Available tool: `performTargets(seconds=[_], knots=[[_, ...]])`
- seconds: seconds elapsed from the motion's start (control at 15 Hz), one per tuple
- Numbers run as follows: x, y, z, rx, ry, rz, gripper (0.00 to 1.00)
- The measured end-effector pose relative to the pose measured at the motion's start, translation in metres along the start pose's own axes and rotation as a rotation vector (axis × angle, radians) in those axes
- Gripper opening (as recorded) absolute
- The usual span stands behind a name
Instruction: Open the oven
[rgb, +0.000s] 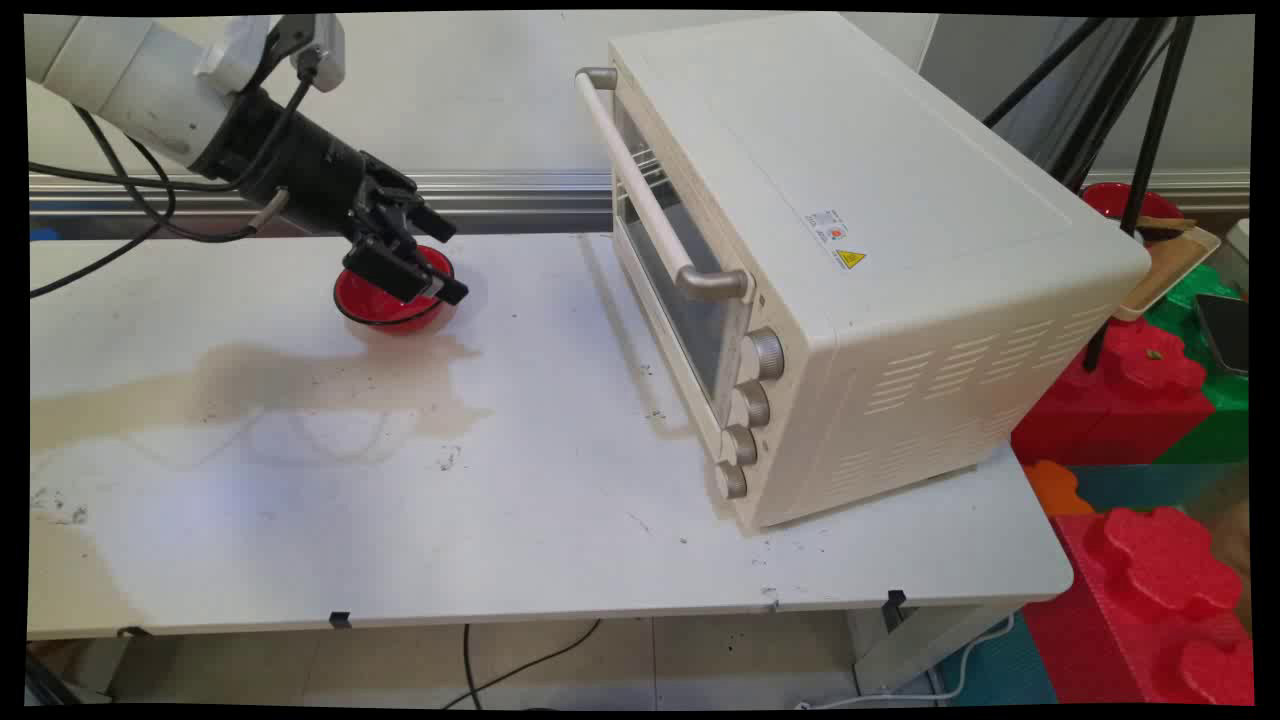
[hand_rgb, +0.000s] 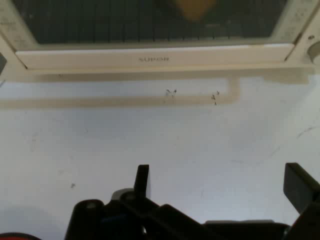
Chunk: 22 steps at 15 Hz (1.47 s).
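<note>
A red bowl (rgb: 385, 303) with a dark rim sits on the white table (rgb: 560, 500) at the back left. My black gripper (rgb: 450, 262) hovers just over the bowl's right side, open, with nothing between its fingers. It points toward the cream toaster oven (rgb: 850, 260) on the right. In the hand view the gripper (hand_rgb: 220, 182) is spread wide over bare tabletop. The oven door's window (hand_rgb: 155, 59) runs across the top of that view, and the door is shut. A sliver of the red bowl (hand_rgb: 9, 236) shows at the bottom left corner.
The oven stands at an angle, with its handle (rgb: 650, 205) and several knobs (rgb: 752, 405) facing left. The arm's brownish shadow falls on the table in front of the bowl. Red and green foam blocks (rgb: 1150, 400) and black tripod legs (rgb: 1130, 150) stand off the table's right end.
</note>
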Motion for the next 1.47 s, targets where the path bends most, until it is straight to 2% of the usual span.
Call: performTargets(seconds=[0.33,0.73,1.2,1.47], knots=[[0.012,-0.002,-0.001,0.017,0.041,0.014,1.0],[0.037,-0.005,-0.004,0.04,0.097,0.04,1.0],[0.087,-0.009,0.003,0.057,0.188,0.048,1.0],[0.108,-0.01,0.014,0.05,0.221,0.04,1.0]])
